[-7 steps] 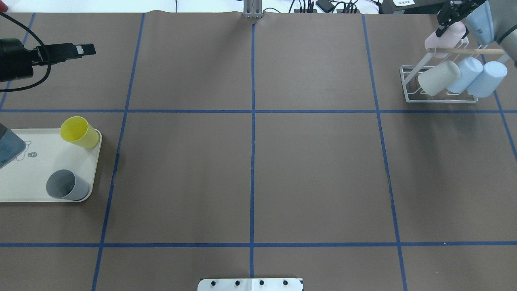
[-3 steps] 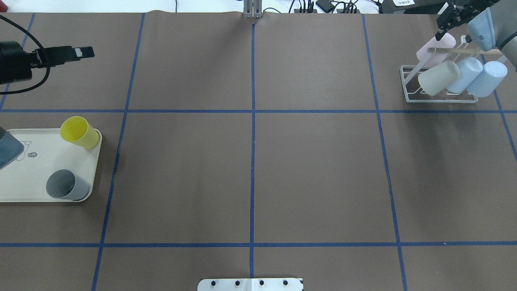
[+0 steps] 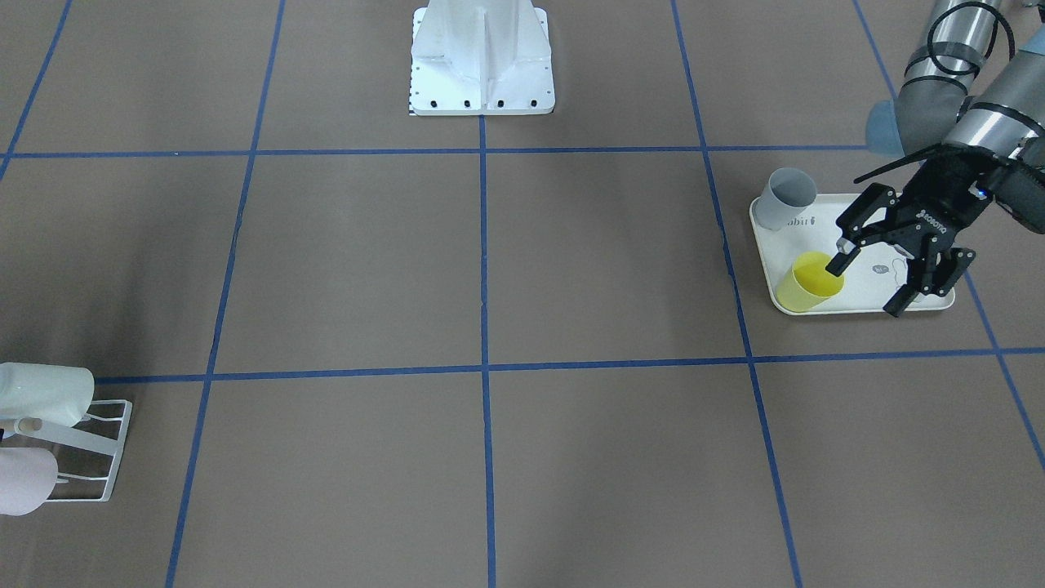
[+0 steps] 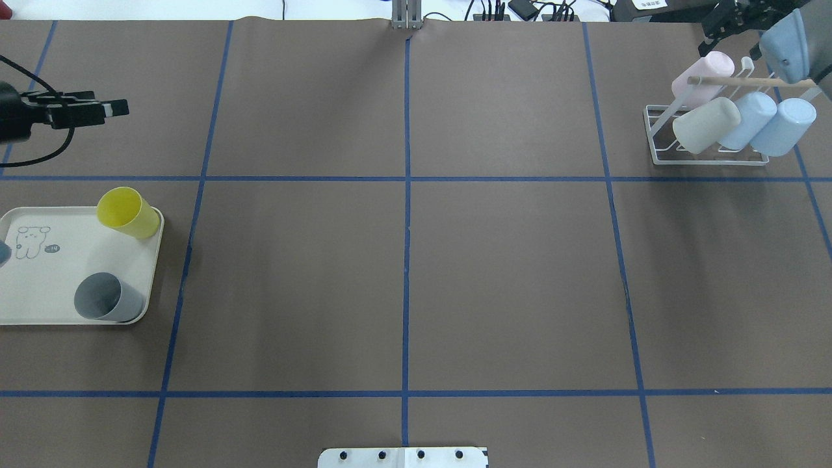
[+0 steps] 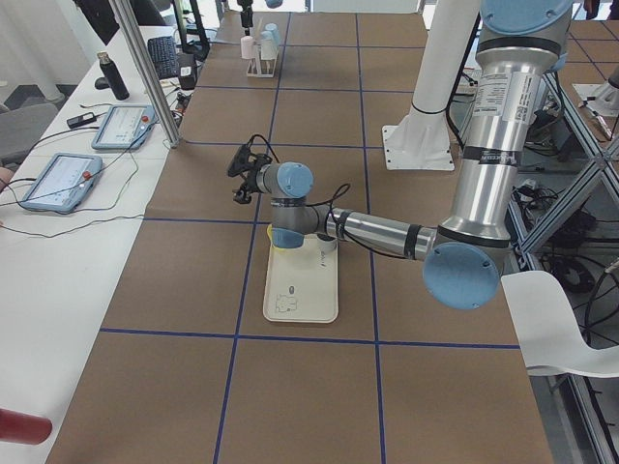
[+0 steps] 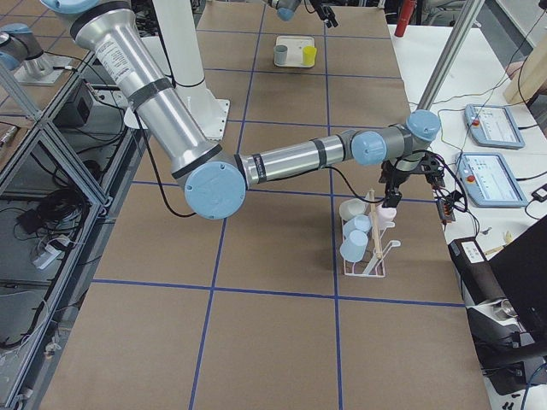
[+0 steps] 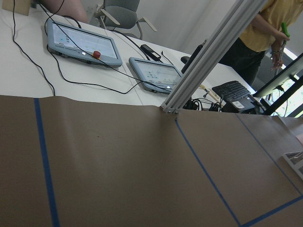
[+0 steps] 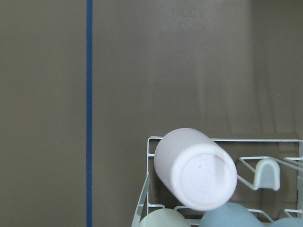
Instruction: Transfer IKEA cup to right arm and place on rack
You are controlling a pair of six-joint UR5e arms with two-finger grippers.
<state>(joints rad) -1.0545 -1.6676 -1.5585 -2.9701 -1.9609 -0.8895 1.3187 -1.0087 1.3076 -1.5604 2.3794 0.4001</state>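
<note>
— Since R gripper [image 4: 731,36] let go, pink IKEA cup [image 4: 705,77] loc.?
— Far-right rack [image 4: 656,140], on prong. R gripper: backed off, jaws wide, empty. L gripper [image 3: 867,287]: spread, empty, by yellow cup [image 3: 808,284], left tray [image 3: 763,245]. Likely next pick.

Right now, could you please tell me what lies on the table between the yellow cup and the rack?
In the overhead view, only bare brown table crossed by blue tape lines lies between the yellow cup and the rack.
</note>
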